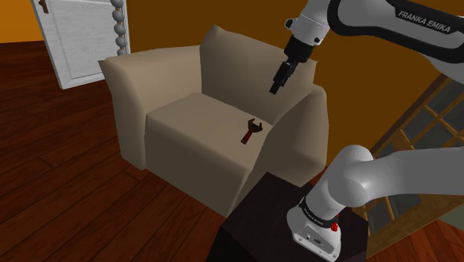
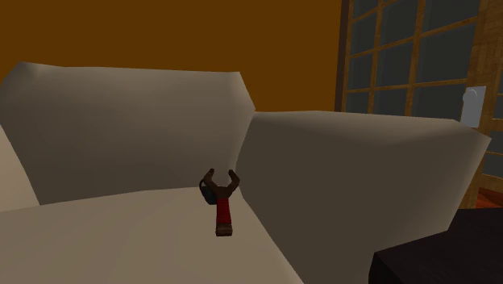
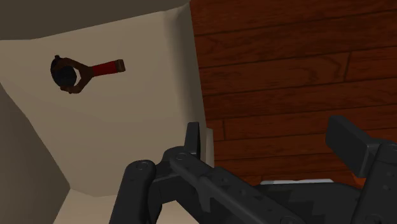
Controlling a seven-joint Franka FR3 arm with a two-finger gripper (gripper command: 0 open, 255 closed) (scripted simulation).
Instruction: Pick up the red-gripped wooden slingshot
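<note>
A beige armchair fills the middle of the shoulder view. The slingshot, with a red grip and a dark wooden fork, lies flat on the seat cushion just right of centre, close beside one armrest. The black gripper hangs above it, well apart. Its fingers are spread and hold nothing.
</note>
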